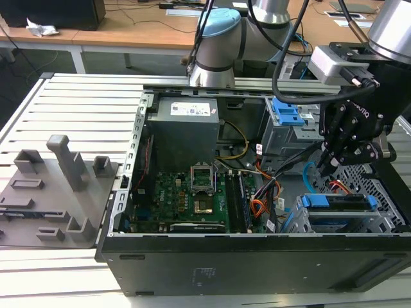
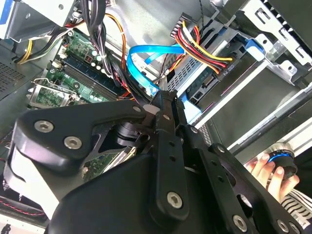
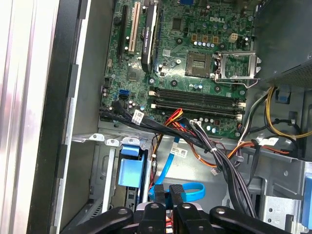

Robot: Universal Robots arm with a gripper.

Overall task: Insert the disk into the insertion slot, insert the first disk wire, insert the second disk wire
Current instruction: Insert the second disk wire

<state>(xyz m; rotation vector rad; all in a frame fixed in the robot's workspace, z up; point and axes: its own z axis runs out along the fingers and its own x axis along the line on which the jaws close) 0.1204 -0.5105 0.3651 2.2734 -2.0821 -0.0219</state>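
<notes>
A black robotic gripper [image 1: 329, 160] is reaching down into an open black desktop computer case [image 1: 257, 256], at the exterior view's right side. The silver-grey hard drive in its bright blue plastic caddy [image 1: 337, 204] is already sitting inside the grey perforated sheet-metal drive cage [image 1: 379, 215], near the case's front right corner, so the disk step appears done. In both wrist views the gripper's black fingers [image 3: 165, 204] are pressing narrowly together on the connector end of the thin, flat, light-blue looping data cable [image 2: 141, 73], just beside the drive's rear edge. A red, yellow and black power lead [image 2: 204, 51] is already running to the drive's back, so the second disk wire seems to be the step in hand. Seating it calls for squaring the plug with its socket, then pushing gently. The green motherboard [image 1: 186, 192] is lying to the left.
</notes>
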